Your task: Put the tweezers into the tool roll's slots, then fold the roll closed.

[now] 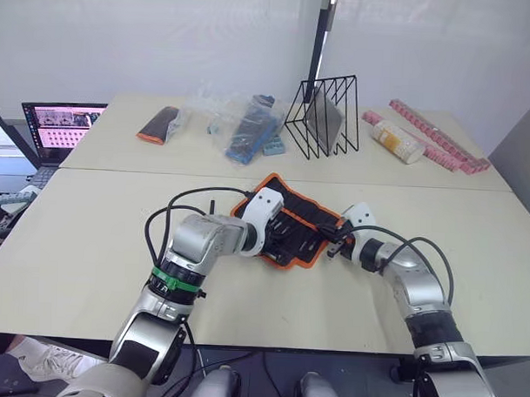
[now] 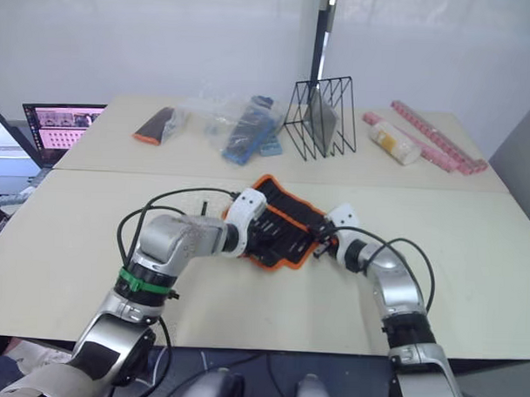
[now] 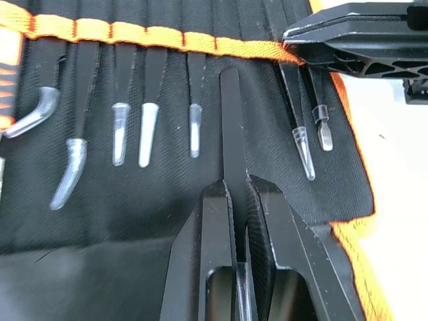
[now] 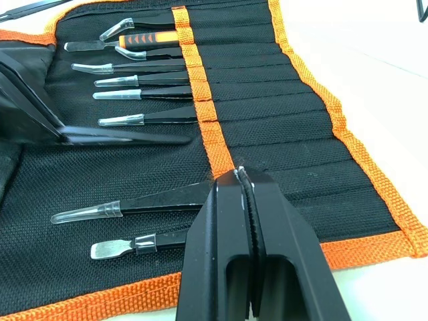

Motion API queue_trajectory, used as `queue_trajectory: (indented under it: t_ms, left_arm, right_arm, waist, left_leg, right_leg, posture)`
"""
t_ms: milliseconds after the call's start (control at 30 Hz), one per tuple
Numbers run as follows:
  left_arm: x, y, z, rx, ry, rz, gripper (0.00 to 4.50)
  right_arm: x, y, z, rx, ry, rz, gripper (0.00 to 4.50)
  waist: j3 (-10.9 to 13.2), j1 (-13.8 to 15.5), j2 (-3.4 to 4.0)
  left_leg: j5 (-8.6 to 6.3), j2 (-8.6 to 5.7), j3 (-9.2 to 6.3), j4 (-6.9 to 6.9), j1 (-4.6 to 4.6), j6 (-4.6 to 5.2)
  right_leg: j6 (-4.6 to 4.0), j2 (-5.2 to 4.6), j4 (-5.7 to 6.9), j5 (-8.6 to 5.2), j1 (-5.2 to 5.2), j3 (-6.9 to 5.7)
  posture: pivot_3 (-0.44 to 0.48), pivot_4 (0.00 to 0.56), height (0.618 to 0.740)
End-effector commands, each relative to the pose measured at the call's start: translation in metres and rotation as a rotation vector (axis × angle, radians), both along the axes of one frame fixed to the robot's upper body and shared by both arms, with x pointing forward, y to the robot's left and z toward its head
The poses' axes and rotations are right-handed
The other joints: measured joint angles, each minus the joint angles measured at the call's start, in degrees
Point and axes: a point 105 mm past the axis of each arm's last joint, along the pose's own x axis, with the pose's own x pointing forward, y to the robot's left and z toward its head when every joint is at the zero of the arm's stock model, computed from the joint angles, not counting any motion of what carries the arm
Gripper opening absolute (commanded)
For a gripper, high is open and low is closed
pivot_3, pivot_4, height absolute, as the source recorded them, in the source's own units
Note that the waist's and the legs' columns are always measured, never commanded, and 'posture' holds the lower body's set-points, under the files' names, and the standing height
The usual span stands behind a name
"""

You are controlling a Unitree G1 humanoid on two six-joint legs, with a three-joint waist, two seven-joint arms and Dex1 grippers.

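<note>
The tool roll [image 1: 291,243] lies open on the near table, black with orange binding. Several tweezers [image 3: 130,130] sit in its slots with clear-capped tips sticking out. My left gripper [image 3: 235,190] is shut on one more black tweezer [image 3: 231,127], whose far end lies at the orange slot band [image 3: 167,40], between two filled slots. My right gripper [image 4: 241,177] is shut on that same orange band [image 4: 200,107] at the roll's right side. The right wrist view also shows the held tweezer [image 4: 127,138] lying flat across the fabric toward the band.
On the far table are a black wire rack [image 1: 324,113], a clear plastic bag of blue items [image 1: 246,128], a small black-and-orange pouch [image 1: 159,123], a pale cylinder [image 1: 398,140] and a pink strip [image 1: 441,135]. A laptop [image 1: 63,126] stands at the far left.
</note>
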Motion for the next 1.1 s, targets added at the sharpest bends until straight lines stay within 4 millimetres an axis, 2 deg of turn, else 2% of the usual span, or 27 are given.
queue_trajectory:
  t_ms: [33,300,533,867,1100]
  left_arm:
    - [0.002,-0.009,0.01,-0.01,-0.045,-0.018,0.01]
    - [0.012,-0.007,0.009,-0.005,-0.053,0.023,0.01]
    - [0.012,-0.024,0.005,-0.015,-0.076,-0.016,0.01]
    - [0.034,-0.031,-0.004,0.093,-0.293,-0.007,0.01]
    - [0.043,-0.035,-0.007,0.085,-0.312,0.039,0.01]
  right_arm:
    - [-0.004,0.002,-0.008,-0.015,0.027,0.003,0.0]
    - [-0.004,0.003,-0.007,-0.015,0.026,-0.001,0.0]
    - [-0.007,0.012,-0.015,-0.021,0.045,0.018,0.0]
    - [-0.007,0.014,-0.019,-0.026,0.054,0.015,0.0]
    - [-0.007,0.01,-0.02,-0.03,0.056,0.002,0.0]
  waist:
    - [0.0,0.1,0.0]
    - [0.0,0.2,0.0]
    - [0.0,0.1,0.0]
    - [0.0,0.4,0.0]
    - [0.0,0.6,-0.01]
  left_leg:
    - [0.0,0.0,0.0,0.0,0.0,0.0]
    - [0.0,0.0,0.0,0.02,0.0,0.01]
    - [0.0,-0.01,0.0,0.03,0.0,0.0]
    - [0.0,-0.02,0.0,0.06,0.01,0.01]
    - [0.0,-0.02,0.0,0.11,0.01,0.02]
  right_leg:
    - [0.0,0.0,0.0,0.0,0.0,0.0]
    - [0.0,0.0,0.0,0.0,0.01,0.0]
    - [0.0,0.0,0.01,0.0,0.02,-0.01]
    - [0.01,-0.01,0.01,0.0,0.04,-0.01]
    - [0.01,-0.02,0.03,0.01,0.07,-0.02]
  posture:
    - [0.0,0.15,0.687]
    - [0.0,0.15,0.687]
    - [0.0,0.15,0.687]
    - [0.0,0.15,0.687]
    - [0.0,0.15,0.687]
